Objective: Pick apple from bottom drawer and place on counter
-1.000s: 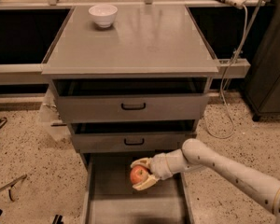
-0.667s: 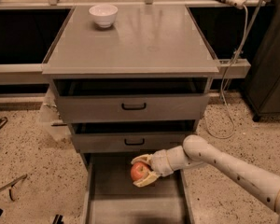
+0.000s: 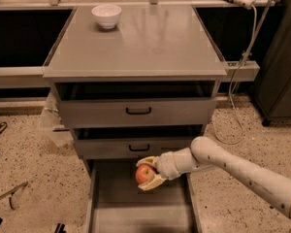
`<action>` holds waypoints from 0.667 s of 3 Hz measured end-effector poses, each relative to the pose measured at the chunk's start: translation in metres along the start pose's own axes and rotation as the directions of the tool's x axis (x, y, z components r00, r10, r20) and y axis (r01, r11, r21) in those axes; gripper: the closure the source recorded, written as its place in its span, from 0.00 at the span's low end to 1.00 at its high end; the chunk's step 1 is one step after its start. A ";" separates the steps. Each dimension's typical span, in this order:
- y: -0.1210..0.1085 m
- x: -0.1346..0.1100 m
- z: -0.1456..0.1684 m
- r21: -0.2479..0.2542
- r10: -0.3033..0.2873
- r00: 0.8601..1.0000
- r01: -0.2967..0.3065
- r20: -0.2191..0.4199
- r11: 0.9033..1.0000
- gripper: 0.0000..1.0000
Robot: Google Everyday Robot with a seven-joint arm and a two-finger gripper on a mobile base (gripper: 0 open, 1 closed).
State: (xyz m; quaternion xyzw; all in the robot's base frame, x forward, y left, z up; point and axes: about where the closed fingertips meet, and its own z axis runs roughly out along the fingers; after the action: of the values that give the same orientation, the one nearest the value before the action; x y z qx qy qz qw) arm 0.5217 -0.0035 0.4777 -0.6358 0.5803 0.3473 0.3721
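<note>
While a white bowl [image 3: 106, 16] sits on the desk [image 3: 150, 42] above the bottom drawer [image 3: 136, 210], the apple [image 3: 142, 175] hangs over that open drawer's back end, clear of its grey floor, clasped firmly in the tool [image 3: 147, 174]; the arm [image 3: 242, 171] reaches in from the drawer's right.
</note>
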 end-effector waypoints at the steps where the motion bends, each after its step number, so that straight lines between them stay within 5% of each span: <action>1: -0.026 -0.058 -0.040 0.087 0.007 1.000 -0.008 0.015 0.996 1.00; 2: -0.059 -0.130 -0.086 0.141 -0.008 0.998 0.000 0.059 0.990 1.00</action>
State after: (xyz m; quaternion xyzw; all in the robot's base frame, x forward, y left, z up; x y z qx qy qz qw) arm 0.5701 -0.0136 0.6368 -0.5985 0.5908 0.3234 0.4338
